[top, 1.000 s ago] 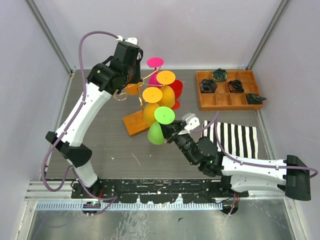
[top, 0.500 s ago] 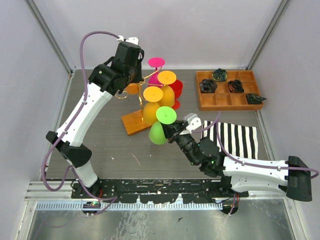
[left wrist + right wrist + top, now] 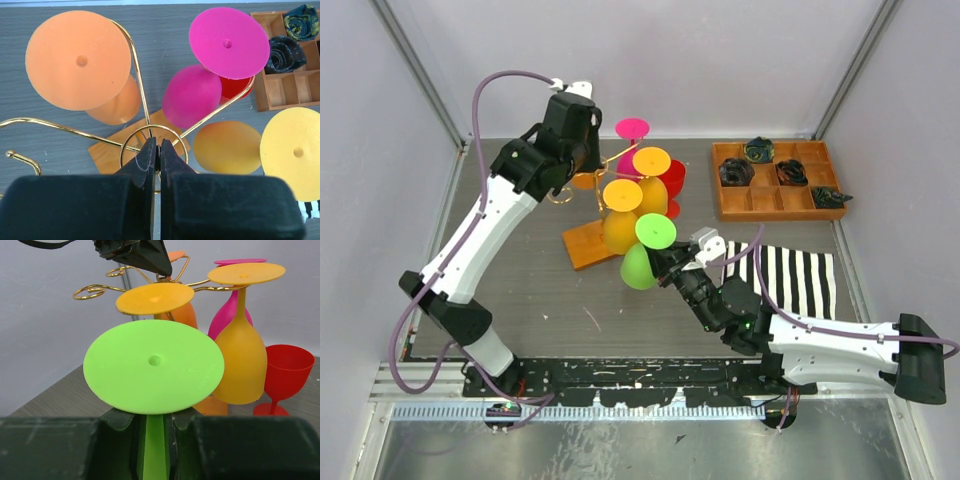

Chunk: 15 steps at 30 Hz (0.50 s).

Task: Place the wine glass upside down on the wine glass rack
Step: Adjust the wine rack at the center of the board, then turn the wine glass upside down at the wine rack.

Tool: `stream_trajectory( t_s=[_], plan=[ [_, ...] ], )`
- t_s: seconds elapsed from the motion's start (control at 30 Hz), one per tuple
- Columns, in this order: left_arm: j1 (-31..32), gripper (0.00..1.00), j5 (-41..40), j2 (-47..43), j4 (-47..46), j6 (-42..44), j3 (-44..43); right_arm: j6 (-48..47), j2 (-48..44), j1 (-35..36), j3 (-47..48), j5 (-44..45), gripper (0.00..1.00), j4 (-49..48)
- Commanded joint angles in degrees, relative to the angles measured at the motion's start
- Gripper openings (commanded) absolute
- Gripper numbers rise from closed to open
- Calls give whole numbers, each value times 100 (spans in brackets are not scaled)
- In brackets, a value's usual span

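**Green wine glass: inverted, held short of the rack**

Item: green wine glass (image 3: pixel 640 262), bowl down and foot disc up, just below centre of the top view. It is carried off the table (image 3: pixel 530 290) and hangs on nothing yet.

Holder: right tool (image 3: pixel 155 427), narrow, clamped on the green stem directly under the foot disc.

Destination: wine glass rack (image 3: pixel 585 247), just up and left of the glass. Its gold scrolls at the upper left of the right wrist view look unoccupied.

Support: left tool (image 3: pixel 160 152), jaws closed to a slit at the rack's top ring. Whether they pinch the wire cannot be told.

Neighbours:
- Two yellow glasses (image 3: pixel 240 365), a pink glass (image 3: pixel 192 95) and an orange glass (image 3: pixel 80 60), all hung inverted.
- A red glass (image 3: pixel 282 372) standing upright at right.

Hazards, as judged:
- The green disc sits close in front of the nearest yellow disc. A move toward that disc would likely strike it and set the hung glasses swinging.
- A sideways push on the thin wire could tip the loaded rack if the left tool is not truly gripping.
- The smooth stem may twist in the grip, so the foot misses its scroll.
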<state>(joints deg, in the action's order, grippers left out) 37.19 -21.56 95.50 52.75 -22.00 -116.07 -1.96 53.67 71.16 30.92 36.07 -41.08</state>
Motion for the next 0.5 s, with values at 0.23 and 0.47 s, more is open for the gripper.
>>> stream_trajectory(
  t_s=[0.23, 0.47],
  plan=[
    [25, 25, 258, -738, -918, -11, 450, -43, -88, 21, 35, 119, 1, -295],
    [24, 32, 335, -863, -977, 123, 504, -7, -180, 22, 102, 63, 1, 77]
  ],
)
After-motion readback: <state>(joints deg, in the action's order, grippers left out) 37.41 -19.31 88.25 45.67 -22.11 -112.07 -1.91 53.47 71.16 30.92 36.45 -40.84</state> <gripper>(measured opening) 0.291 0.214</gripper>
